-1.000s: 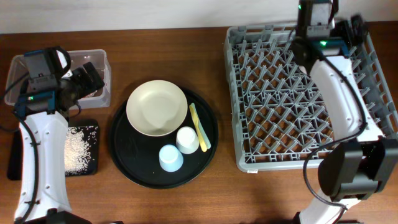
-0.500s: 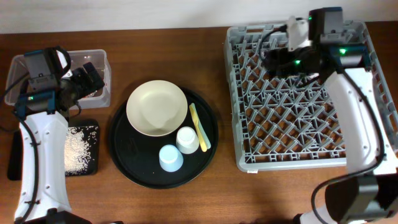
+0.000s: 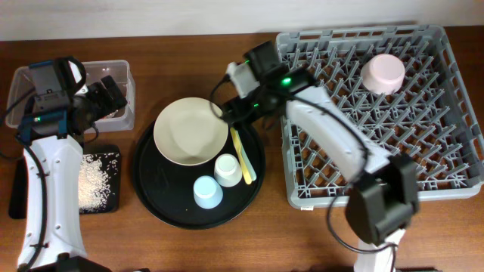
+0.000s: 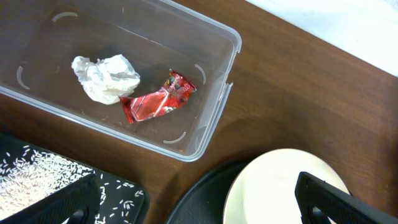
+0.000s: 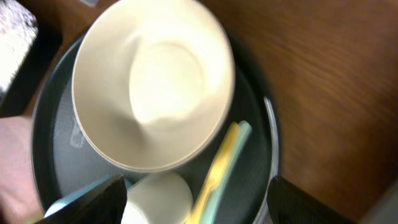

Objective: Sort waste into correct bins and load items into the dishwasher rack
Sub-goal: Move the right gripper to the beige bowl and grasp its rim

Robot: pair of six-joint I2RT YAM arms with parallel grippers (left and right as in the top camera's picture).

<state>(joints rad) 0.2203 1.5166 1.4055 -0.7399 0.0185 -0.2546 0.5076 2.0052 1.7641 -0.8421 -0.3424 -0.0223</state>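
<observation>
My right gripper (image 3: 236, 117) (image 5: 205, 205) is open and empty, low over the round black tray beside the large cream bowl (image 3: 190, 131) (image 5: 152, 81). In front of it lie the white cup (image 3: 228, 169) (image 5: 158, 199) and the slim yellow utensil (image 3: 242, 155) (image 5: 217, 168). The light blue cup (image 3: 207, 192) stands in front of them. The small pink bowl (image 3: 383, 73) sits upside down at the back middle of the grey dishwasher rack (image 3: 363, 181). My left gripper (image 3: 112, 97) (image 4: 199, 208) is open and empty by the clear box (image 3: 121, 69) (image 4: 211, 124), which holds the white tissue (image 4: 104, 78) and red wrapper (image 4: 158, 102). Rice (image 3: 97, 177) (image 4: 37, 174) lies in the shallow black tray (image 3: 113, 204).
The large round black tray (image 3: 151, 196) (image 5: 255, 124) carries the cream bowl, both cups and the utensil. Bare brown table (image 3: 272, 242) runs along the front. The rack stands right of the round tray with a narrow gap between them.
My right arm has swung from the back of the rack leftward to the round tray. The pink bowl now shows upside down in the rack. The left arm has not moved.
</observation>
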